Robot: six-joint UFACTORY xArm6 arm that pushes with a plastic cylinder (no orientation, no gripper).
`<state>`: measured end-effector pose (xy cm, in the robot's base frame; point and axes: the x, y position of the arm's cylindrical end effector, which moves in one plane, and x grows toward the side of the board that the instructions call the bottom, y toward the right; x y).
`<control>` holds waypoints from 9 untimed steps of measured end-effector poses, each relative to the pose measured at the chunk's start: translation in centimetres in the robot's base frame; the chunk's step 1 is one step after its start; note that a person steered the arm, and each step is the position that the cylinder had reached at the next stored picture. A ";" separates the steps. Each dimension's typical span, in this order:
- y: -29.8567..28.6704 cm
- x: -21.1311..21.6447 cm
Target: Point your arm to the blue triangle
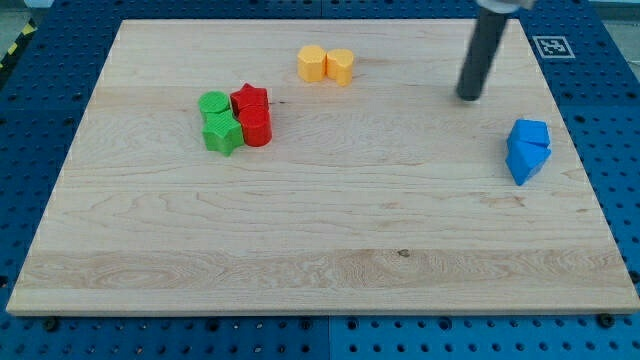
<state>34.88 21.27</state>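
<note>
One blue triangle (522,165) points view's bottom; my tip (469,97) up-left, apart.

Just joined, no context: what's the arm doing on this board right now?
An arm with a dark rod is working over a wooden board of small coloured blocks. My tip sits near the view's top right, up and to the left of the blue triangle, apart from it. A second blue block touches the triangle. The yellow pair near the top and the green and red cluster on the left lie well away from the tip.
</note>
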 end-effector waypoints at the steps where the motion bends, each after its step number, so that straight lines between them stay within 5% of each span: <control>1: 5.3 0.9; 3: 9.5 7.4; 9: 10.3 10.1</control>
<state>45.00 31.55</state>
